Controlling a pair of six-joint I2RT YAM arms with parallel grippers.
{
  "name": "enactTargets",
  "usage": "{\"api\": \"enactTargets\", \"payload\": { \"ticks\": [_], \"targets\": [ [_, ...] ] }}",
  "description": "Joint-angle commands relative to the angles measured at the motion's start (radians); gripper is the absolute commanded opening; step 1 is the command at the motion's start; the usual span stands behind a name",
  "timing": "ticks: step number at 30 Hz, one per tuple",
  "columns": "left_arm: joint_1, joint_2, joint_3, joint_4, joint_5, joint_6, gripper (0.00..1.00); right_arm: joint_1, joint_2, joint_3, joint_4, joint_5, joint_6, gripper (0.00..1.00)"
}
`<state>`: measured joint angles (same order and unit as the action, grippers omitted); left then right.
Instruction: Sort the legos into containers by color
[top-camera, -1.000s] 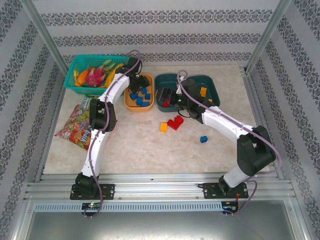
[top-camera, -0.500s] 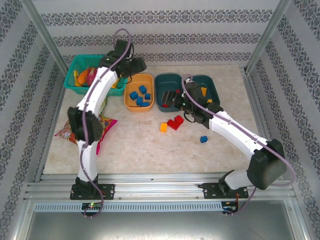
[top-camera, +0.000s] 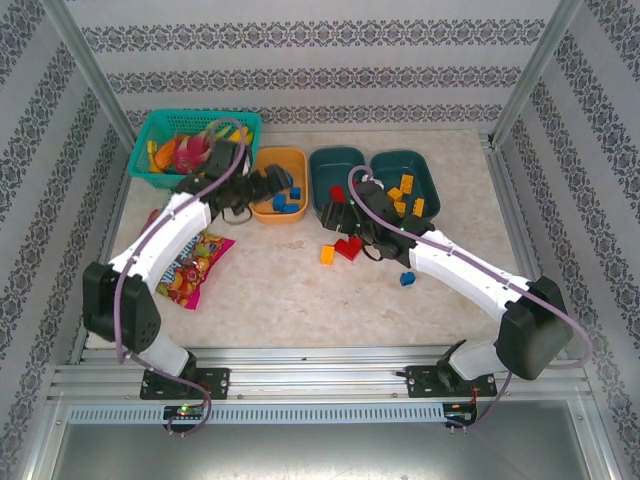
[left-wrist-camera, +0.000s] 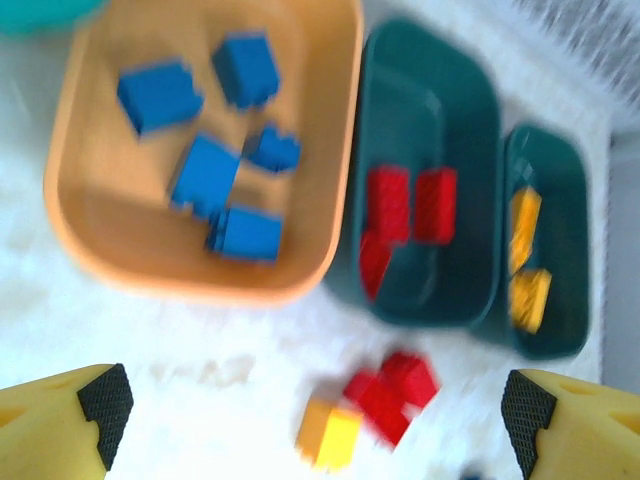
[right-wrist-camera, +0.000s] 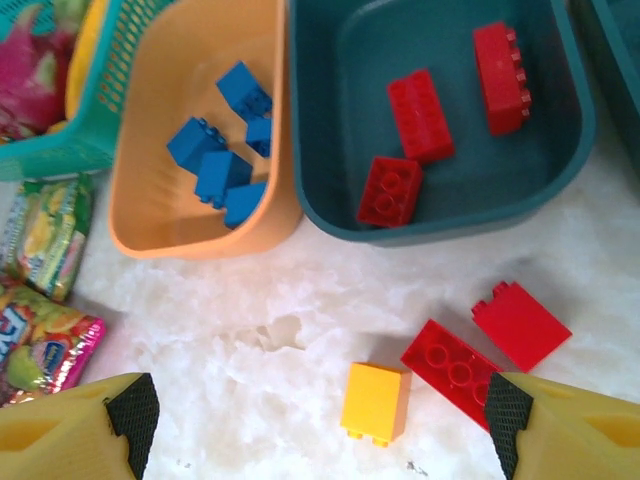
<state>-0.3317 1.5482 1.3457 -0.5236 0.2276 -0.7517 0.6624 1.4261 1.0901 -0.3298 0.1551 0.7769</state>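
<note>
The basket (top-camera: 160, 180) of toy fruit stands back left, just beside the orange bin (top-camera: 283, 160); the snack bags (top-camera: 190, 268) lie on the table (top-camera: 290, 300) nearer the bases. Right of the orange bin sit the middle bin (top-camera: 335, 168) and the right bin (top-camera: 395, 163), side by side. Blue bricks (right-wrist-camera: 222, 172) lie in the orange bin, three red bricks (right-wrist-camera: 420, 115) in the middle bin, and yellow bricks (top-camera: 406, 184) in the right bin, perhaps four, though they are small from above and blurred at the left wrist. Near the middle bin a loose yellow brick (right-wrist-camera: 375, 402) and two loose red bricks (right-wrist-camera: 520, 325) lie close together on the table; a loose blue brick (top-camera: 407, 279) lies apart to their right.

From above, the left arm hides the orange bin's left side and the right arm covers the middle bin's near rim. The left gripper (left-wrist-camera: 315, 405) hangs by the orange bin, fingers spread wide, nothing between them. The right gripper (right-wrist-camera: 320, 415) hangs above the loose yellow and red bricks, likewise spread and empty.

A second ago the left gripper was down in the orange bin; it has lifted out, its elbow swung left. The right gripper was over the middle bin and has drawn back to the loose bricks, uncovering the right bin.
</note>
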Motion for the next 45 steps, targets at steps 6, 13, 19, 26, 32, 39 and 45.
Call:
{"api": "enactTargets", "payload": {
  "ticks": [6, 13, 19, 26, 32, 39, 45],
  "targets": [
    [-0.169, -0.353, -0.402, 0.071, 0.054, 0.067, 0.95, -0.022, 0.132, -0.018, -0.06, 0.04, 0.158, 0.87],
    [-0.207, -0.513, -0.538, 0.036, 0.041, 0.051, 0.95, -0.09, 0.272, 0.003, -0.056, -0.007, 0.249, 0.89],
    [-0.207, -0.51, -0.509, 0.056, 0.027, 0.043, 0.95, -0.137, 0.356, 0.03, -0.027, -0.028, 0.251, 0.87],
    [-0.207, -0.49, -0.491, 0.062, 0.029, 0.035, 0.94, -0.156, 0.427, 0.06, -0.011, -0.06, 0.261, 0.78],
    [-0.207, -0.48, -0.484, 0.071, 0.035, 0.036, 0.94, -0.165, 0.464, 0.077, -0.019, -0.055, 0.263, 0.68],
    [-0.207, -0.466, -0.467, 0.074, 0.038, 0.042, 0.94, -0.166, 0.455, 0.069, -0.046, -0.036, 0.264, 0.38],
    [-0.207, -0.451, -0.442, 0.076, 0.043, 0.045, 0.94, -0.129, 0.324, 0.041, -0.122, 0.012, 0.227, 0.3]
  ]
}}
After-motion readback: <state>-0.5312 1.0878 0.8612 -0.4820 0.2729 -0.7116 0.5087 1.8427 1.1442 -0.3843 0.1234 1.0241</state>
